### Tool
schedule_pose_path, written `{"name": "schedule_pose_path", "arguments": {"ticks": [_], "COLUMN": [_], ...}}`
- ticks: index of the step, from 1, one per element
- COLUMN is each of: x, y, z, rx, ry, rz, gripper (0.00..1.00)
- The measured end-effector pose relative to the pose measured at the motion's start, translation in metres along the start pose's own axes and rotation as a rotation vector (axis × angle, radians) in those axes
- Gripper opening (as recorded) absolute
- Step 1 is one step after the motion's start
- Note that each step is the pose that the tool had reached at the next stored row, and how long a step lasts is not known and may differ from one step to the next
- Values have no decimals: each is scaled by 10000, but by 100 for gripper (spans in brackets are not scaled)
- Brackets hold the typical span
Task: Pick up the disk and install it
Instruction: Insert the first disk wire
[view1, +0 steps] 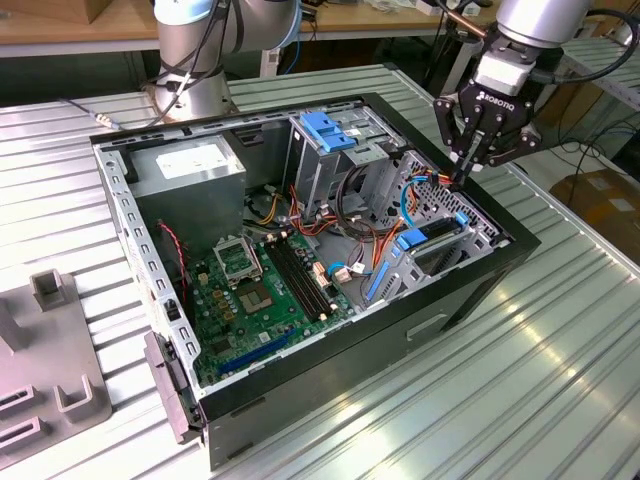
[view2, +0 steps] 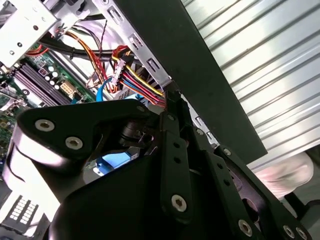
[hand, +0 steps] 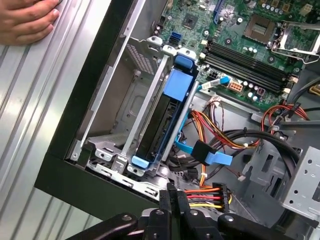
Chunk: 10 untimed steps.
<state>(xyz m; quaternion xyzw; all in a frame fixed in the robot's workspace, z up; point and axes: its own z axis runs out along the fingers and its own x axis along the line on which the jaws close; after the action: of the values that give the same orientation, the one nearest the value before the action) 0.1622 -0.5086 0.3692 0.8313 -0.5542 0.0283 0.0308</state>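
Observation:
The disk (view1: 437, 238) sits on edge in the drive bay at the corner of the open computer case (view1: 470, 300), on the exterior view's right. In the first wrist view the disk (hand: 159, 125) shows a dark body between blue rails with a blue tab on top. My gripper (view1: 462, 172) hangs just above and behind it, apart from the disk. Its fingers are closed on a thin thing. The tips grip the plug of a bundle of red, yellow and black power wires (hand: 206, 192). My gripper (view2: 170, 97) meets those wires (view2: 137, 82) at the case wall.
A grey power supply (view1: 190, 170), green motherboard (view1: 260, 290) and tall cage with a blue latch (view1: 325, 130) fill the case. A blue data cable (hand: 212, 157) runs beside the disk. A person's hand (hand: 25, 20) rests on the ribbed table outside the case. Grey fixture (view1: 50, 350) on the exterior view's left.

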Motion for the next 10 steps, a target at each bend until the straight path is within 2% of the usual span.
{"name": "schedule_pose_path", "arguments": {"ticks": [4,7,10], "x": [-7,-45,-48], "y": [13,107,111], "z": [4,5,14], "rx": [-35,-36,-69], "ry": [34,35,71], "rz": [236,241,437], "gripper": [16,16,16]}}
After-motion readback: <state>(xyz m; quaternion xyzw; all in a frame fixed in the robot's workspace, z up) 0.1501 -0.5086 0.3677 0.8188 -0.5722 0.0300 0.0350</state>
